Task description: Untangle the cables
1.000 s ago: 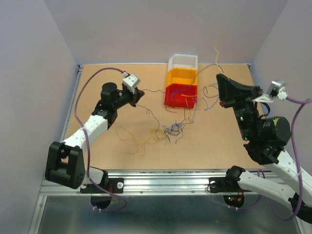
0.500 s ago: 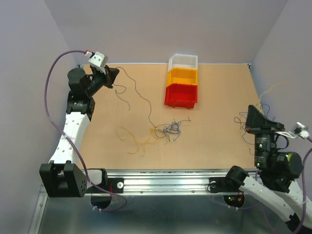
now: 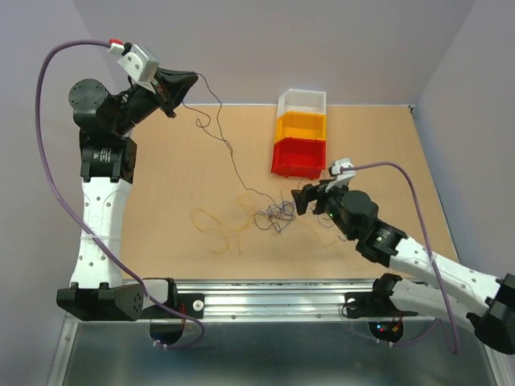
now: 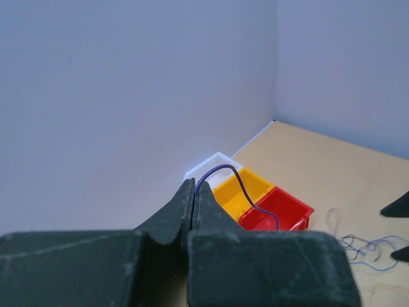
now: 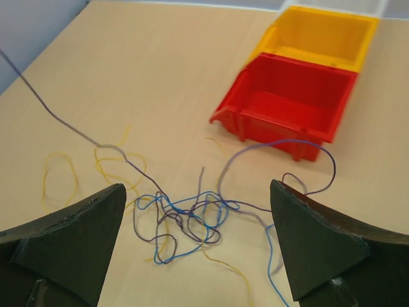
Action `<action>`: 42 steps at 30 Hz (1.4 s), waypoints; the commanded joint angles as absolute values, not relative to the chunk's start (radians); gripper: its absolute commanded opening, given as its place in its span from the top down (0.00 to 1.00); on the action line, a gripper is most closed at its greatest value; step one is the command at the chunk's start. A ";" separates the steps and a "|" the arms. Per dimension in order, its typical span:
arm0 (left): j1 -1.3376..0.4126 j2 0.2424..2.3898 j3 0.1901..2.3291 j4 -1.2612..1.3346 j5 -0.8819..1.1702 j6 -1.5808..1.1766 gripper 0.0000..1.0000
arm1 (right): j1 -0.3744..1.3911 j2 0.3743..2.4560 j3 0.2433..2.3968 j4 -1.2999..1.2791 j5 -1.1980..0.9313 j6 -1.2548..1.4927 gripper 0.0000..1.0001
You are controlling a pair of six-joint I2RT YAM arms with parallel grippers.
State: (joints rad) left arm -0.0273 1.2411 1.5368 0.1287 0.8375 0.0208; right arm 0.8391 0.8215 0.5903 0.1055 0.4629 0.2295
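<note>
A tangle of thin blue and purple cables (image 3: 276, 214) lies on the table's middle, with looser yellow cables (image 3: 216, 227) to its left. High at the back left, my left gripper (image 3: 191, 81) is shut on one dark purple cable (image 3: 235, 169), which hangs down into the tangle. In the left wrist view that cable (image 4: 220, 167) arcs out from the pinched tips of the left gripper (image 4: 193, 185). My right gripper (image 3: 299, 201) hovers just right of the tangle, open. In the right wrist view the tangle (image 5: 177, 213) lies between and below the spread fingers of the right gripper (image 5: 198, 185), untouched.
A row of three bins stands behind the tangle: red (image 3: 299, 158) nearest, yellow (image 3: 301, 127) behind it, then a clear white one (image 3: 302, 102). A purple loop (image 5: 281, 146) lies against the red bin's front. Grey walls enclose the table.
The left gripper rose up and to the back left, drawing the purple cable out of the tangle. The right arm swung in from the right edge to the tangle and its jaws opened.
</note>
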 commanded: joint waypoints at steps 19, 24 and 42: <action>-0.089 1.287 1.828 0.146 0.904 -0.187 1.00 | 0.841 1.494 1.069 0.515 -0.185 -0.053 0.07; -0.089 1.289 1.879 0.129 0.884 -0.209 1.00 | 0.841 1.580 1.104 0.525 -0.196 -0.098 0.21; -0.084 1.413 1.663 0.212 0.767 -0.213 1.00 | 0.841 1.342 1.451 0.270 -0.146 0.049 0.99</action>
State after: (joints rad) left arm -0.0837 1.3598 1.6997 0.1390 0.7555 -0.1944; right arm 0.8391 1.3926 1.3376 0.2852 -0.2173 0.0162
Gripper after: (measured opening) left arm 0.040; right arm 0.022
